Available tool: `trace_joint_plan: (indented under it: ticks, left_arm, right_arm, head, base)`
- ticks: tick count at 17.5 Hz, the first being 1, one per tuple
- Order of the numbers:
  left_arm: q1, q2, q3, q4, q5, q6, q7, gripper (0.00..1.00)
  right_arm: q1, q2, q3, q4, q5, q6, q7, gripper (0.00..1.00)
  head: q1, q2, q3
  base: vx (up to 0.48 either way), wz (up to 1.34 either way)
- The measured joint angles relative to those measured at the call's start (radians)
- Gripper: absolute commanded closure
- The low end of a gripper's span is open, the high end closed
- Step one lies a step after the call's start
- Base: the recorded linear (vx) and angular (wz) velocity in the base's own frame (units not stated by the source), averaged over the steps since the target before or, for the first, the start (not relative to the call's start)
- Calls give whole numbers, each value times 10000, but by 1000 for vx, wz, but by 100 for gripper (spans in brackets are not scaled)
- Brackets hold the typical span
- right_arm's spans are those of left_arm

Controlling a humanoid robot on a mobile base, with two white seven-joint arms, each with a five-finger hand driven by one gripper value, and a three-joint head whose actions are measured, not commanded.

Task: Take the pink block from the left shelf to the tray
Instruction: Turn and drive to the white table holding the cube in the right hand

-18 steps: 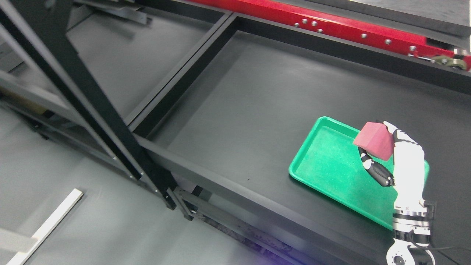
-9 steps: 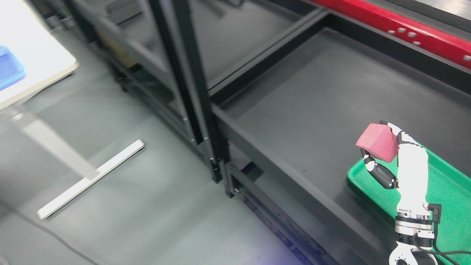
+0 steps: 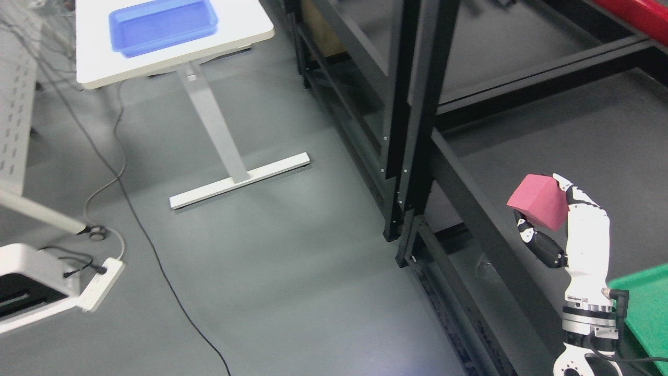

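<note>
Head view: matte pink block (image 3: 540, 201), tilted.

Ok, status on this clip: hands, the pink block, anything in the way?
Right hand shut on pink foam-like block, held up over the black shelf. Left hand out of view. Green plastic tray at lower right, block not over it. Nothing blocking.

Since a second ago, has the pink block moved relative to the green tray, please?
Yes. The pink block, in the right hand, was over the green tray; now it is left of it.
</note>
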Motion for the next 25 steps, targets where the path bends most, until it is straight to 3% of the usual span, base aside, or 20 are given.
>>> trace_joint_plan:
  ticks: [25]
  left_arm:
    - [-1, 0, 0, 0, 0, 10, 0, 0]
  right_arm:
    - [-14, 11, -30, -49, -11, -16, 9, 94]
  head:
    - [0, 0, 0]
  base:
    - [-21, 318]
